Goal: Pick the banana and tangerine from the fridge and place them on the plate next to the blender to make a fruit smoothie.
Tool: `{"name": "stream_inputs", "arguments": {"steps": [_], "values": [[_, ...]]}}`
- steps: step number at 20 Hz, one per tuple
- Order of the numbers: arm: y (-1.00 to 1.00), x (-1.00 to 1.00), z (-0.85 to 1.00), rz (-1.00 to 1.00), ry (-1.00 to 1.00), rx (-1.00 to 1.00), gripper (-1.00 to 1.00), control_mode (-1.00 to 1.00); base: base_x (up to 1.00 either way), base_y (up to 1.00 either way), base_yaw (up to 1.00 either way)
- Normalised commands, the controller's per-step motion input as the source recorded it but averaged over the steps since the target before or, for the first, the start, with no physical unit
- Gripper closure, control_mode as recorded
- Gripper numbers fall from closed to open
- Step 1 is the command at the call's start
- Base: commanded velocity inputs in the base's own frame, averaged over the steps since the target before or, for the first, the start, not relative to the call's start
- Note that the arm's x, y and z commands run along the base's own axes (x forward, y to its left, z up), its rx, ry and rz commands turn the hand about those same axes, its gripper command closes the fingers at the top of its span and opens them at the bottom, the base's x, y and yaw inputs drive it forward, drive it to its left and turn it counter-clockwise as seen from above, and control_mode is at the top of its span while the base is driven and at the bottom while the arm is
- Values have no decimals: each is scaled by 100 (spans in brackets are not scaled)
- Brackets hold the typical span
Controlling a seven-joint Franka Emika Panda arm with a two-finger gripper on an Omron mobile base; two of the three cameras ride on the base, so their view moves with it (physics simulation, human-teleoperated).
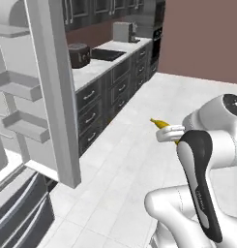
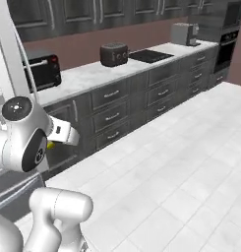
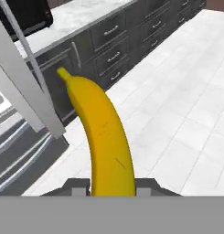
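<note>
The fridge (image 1: 52,92) stands wide open just off the hand's left, its door's edge close beside the arm; a swing that way, or a turn of the base, could clip the door and jolt the load, so I judge this the main hazard. Ahead of the hand runs the long counter (image 2: 122,69) with dark drawers, carrying a toaster (image 2: 114,53) and a microwave (image 2: 41,71); no plate or blender can be made out on it, so the carry may be long, giving more time for slippage.

The gripper (image 1: 169,133) is clenched on the banana (image 3: 104,137), held over open floor, well clear of the shelves. The fruit juts forward from between the fingers, which pinch it around its middle, so both ends hang unsupported. A quick turn could make it pivot or slide out. The protruding tip could also catch a drawer handle if the hand passes close.
</note>
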Motion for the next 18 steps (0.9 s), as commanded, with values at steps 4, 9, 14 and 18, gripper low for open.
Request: {"name": "stream_inputs", "arguments": {"steps": [4, 9, 14, 18], "values": [[0, 0, 0, 0, 0, 0, 100, 100, 49, 0, -86], [0, 0, 0, 0, 0, 0, 100, 100, 92, 0, -72], [0, 0, 0, 0, 0, 0, 100, 100, 100, 4, -62], [0, 0, 0, 0, 0, 0, 100, 100, 100, 27, -59]]}}
